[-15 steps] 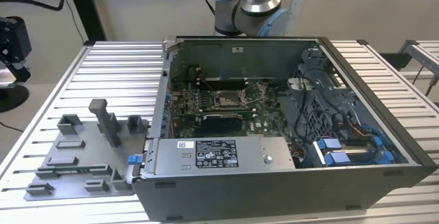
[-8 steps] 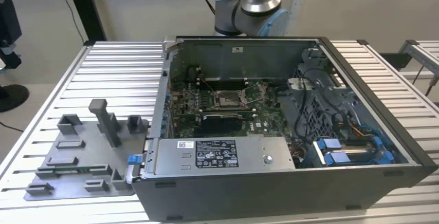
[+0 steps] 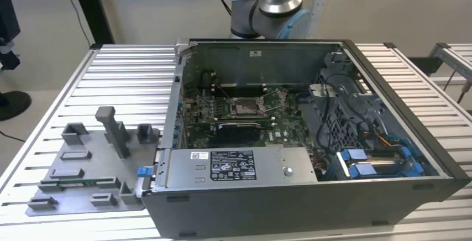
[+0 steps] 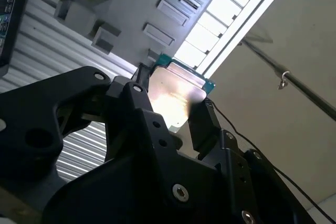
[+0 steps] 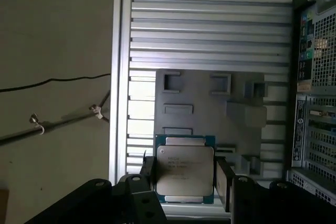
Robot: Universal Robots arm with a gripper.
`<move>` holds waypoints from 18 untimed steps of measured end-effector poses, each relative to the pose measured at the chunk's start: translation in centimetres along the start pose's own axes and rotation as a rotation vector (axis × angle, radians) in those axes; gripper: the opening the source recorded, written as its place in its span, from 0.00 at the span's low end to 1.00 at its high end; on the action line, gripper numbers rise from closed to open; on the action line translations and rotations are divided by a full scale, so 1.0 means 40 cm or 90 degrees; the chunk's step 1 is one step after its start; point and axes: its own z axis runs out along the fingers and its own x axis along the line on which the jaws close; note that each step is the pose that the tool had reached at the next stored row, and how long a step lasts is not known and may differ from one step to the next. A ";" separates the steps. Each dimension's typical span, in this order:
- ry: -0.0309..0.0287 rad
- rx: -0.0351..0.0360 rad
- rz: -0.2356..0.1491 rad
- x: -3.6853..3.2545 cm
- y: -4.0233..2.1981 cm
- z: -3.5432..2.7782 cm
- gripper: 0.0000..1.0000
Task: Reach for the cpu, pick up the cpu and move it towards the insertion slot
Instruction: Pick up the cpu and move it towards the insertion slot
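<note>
The pick-up is done and the carry is the step in hand. The hand (image 5: 185, 181) is clamped on the cpu (image 5: 185, 169), one black finger (image 5: 224, 182) pressing on each of two opposite edges. The chip's pale metal face shows in the first wrist view. In the second wrist view the hand (image 4: 173, 113) shows the same hold, with the cpu (image 4: 176, 95) catching a bright glare.

The chip is clear of the grey tray (image 5: 210, 106) and looks well apart from it, with the ribbed table (image 5: 210, 30) behind. In the exterior view the tray (image 3: 81, 183) lies on the table (image 3: 132, 69) at the exterior view's left of the open computer case (image 3: 266, 58). The arm (image 3: 269, 3) stands at the far side of the case. The insertion slot (image 3: 247, 105) sits in the middle of the board inside the case, framed in bright metal.

By my judgement, the way to the slot calls for keeping the chip flat and squarely held. The chip must also pass above the case's left wall, and its edges should be lined up with the frame
</note>
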 end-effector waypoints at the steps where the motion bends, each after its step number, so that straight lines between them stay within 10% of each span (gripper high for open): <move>1: 0.0000 0.0000 0.000 0.000 0.000 0.000 0.00; 18: 0.0003 0.0000 0.000 -0.086 -0.002 -0.001 0.00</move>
